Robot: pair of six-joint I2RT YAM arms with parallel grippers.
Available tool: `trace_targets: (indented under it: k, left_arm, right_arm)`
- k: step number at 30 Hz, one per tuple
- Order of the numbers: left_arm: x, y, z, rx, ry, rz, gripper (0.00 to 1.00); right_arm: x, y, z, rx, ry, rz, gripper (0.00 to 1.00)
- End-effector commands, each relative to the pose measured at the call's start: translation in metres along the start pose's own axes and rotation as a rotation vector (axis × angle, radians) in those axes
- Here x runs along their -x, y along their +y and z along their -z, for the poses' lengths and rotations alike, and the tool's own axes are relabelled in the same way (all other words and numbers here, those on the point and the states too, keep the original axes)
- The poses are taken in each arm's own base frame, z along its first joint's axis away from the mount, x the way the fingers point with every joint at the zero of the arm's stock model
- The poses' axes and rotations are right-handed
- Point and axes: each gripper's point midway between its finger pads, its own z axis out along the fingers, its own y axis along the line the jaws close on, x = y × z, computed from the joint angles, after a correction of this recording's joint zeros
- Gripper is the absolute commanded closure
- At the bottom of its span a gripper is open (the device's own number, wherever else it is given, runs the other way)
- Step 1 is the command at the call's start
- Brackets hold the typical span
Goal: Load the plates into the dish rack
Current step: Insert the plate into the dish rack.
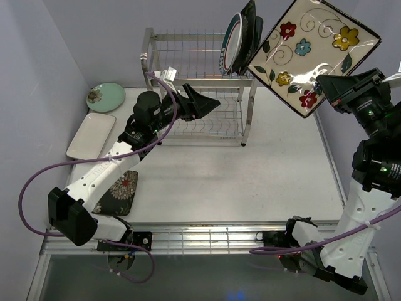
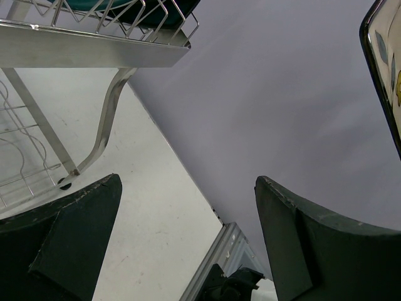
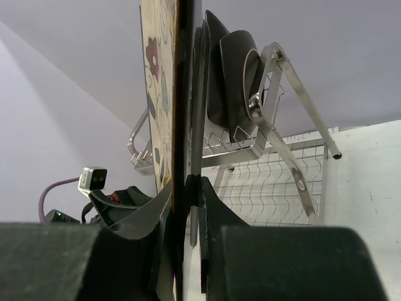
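We count one dish rack [image 1: 194, 80], two tiers of shiny steel wire, standing at the far edge of the tabletop [image 1: 250, 182].

Three plates lie flat along the left edge. A pale green round plate [image 1: 105, 96] sits in the far left corner. A white rectangular plate [image 1: 91, 135] lies just nearer than it. A dark floral square plate [image 1: 122, 191] lies nearer still and is partly covered by the left arm.

A fourth, the cream flowered square plate [image 1: 313, 53], is up in the air off the right end of the rack's upper tier. The right gripper [image 1: 329, 84] has its fingers pinched tight on the plate's lower edge. From the right wrist we see this plate edge-on and upright.

More plates stand on edge at the right end of the upper tier. We make out a round white teal-rimmed plate [image 1: 232, 44] with darker plates [image 1: 252, 28] behind it. How many stand behind it we cannot tell.

The left gripper [image 1: 207, 103] hangs in front of the rack between its two tiers. Its fingers are spread wide with nothing between them.

There are two arms, and each trails one purple cable [image 1: 37, 175].

The tabletop is matte white with faint scuffs, and a slotted aluminium rail [image 1: 200, 237] runs along its near edge. Plain pale lavender-grey walls [image 1: 37, 63] close it in on the left, right and far sides.
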Motion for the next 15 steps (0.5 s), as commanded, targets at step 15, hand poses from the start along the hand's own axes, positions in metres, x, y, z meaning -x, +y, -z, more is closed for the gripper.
trace_targets:
  k: [15]
  left_arm:
    - [0.006, -0.005, 0.001, -0.010, -0.026, -0.022, 0.03]
  right_arm:
    - [0.074, 0.065, -0.004, 0.209, -0.236, 0.138, 0.92]
